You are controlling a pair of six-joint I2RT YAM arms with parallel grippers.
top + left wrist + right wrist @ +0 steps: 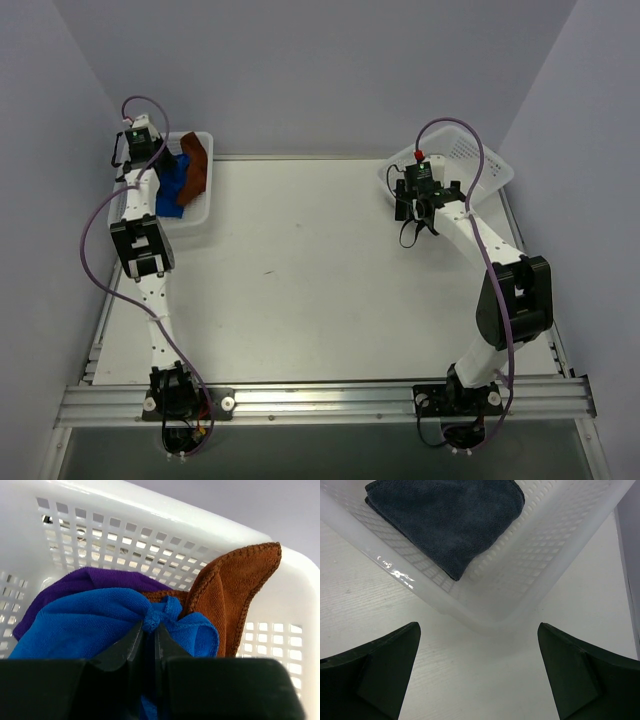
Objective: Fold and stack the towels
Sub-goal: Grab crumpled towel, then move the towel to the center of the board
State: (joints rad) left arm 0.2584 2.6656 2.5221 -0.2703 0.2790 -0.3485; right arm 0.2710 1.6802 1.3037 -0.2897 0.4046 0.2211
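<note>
two-arm setup seen from above, plus a cam on each of my wrists.

my left gripper [150,630] is down inside the left basket [125,535], a white plastic mesh bin at the far left corner of the table [320,280]. its two dark jaws are pressed nearly together w/ a small bunched fold of the blue towel [90,625] pinched btwn the tips, so it is gripping that cloth. the blue towel lies crumpled in the basket, right in front of my fingers. the purple towel [85,580] sits behind it, toward the left, partly covered by the blue one. the rust-brown towel [235,595] is on the right side, touching the blue towel. one stitched corner of it stands up against the basket wall and reaches the rim.

my right gripper [477,630] is wide open, jaws well apart. it sits over the table just beside a corner of the right basket [535,565], another white mesh bin at the far right of the table. inside that basket lies the grey towel [445,515], folded into a neat flat pad on the basket floor. the two baskets are well apart, w/ tabletop btwn them.
</note>
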